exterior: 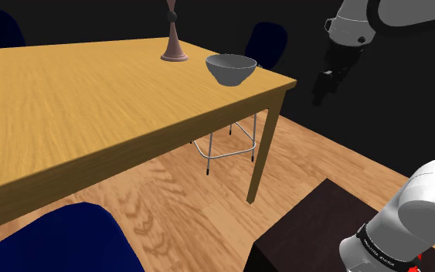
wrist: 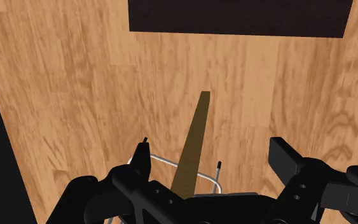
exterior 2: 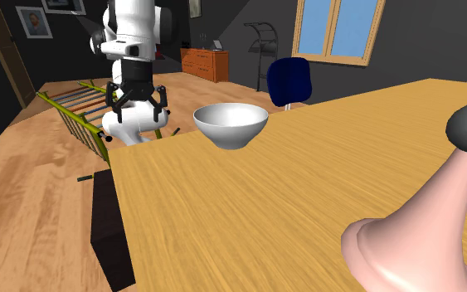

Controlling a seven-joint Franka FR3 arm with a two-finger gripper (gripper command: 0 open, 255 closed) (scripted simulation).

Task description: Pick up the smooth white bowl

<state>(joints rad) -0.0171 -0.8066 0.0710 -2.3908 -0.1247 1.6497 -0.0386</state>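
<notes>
The claw hangs in the air past the corner of the desk, pointing down, its two black fingers spread wide with nothing between them. Directly beneath it lie the wooden floor, a slim desk leg and the thin metal frame of a stool. The bowl, smooth and pale grey-white, stands upright on the desk near that corner, off to one side of the claw and apart from it: on the claw's left in the shoulder view, on its right in the second exterior view. A pink ornament stands on the desk farther from the claw than the bowl.
</notes>
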